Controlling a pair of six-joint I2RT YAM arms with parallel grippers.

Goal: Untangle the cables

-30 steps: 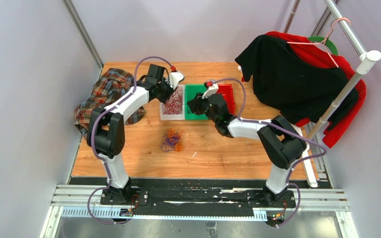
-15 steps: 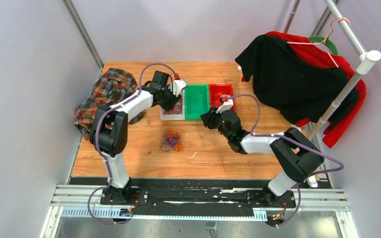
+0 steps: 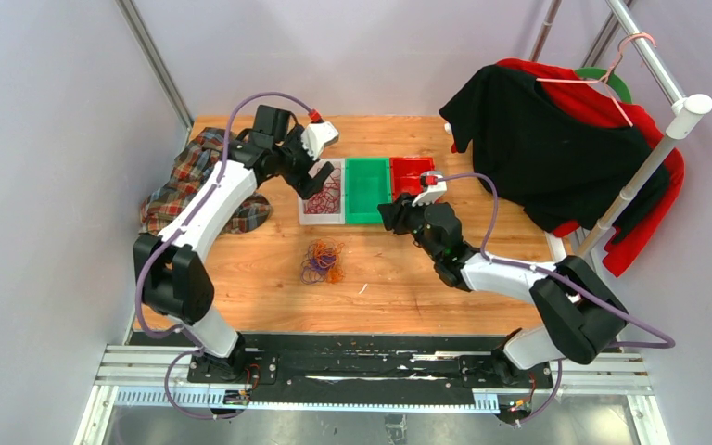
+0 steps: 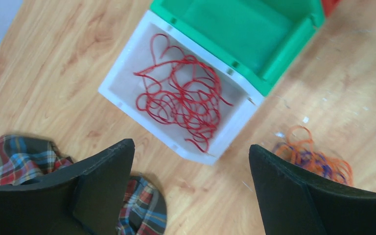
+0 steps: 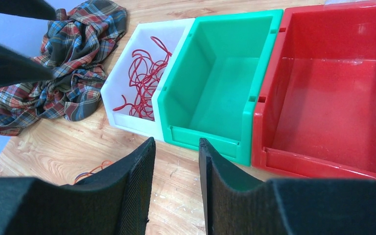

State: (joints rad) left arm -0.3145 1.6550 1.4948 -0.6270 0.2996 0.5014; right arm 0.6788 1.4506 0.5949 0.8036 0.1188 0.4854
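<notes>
The plaid cloth (image 3: 197, 176) is bunched at the left edge of the table (image 3: 408, 287), just behind the left gripper (image 4: 190, 149), with the wall close beyond. Bare wood is left open near-side of both grippers. 3 bins are set touching in a row. The white bin (image 4: 122, 83) sits under the left gripper and holds the red cables (image 4: 186, 103). That gripper's jaws are spread wide, nothing held. The orange and purple cables (image 4: 313, 156) are tangled on the wood by its right finger. The green bin (image 5: 225, 78) and red bin (image 5: 333, 98) lie ahead of the right gripper (image 5: 176, 147), whose jaws are parted narrowly, nothing held.
</notes>
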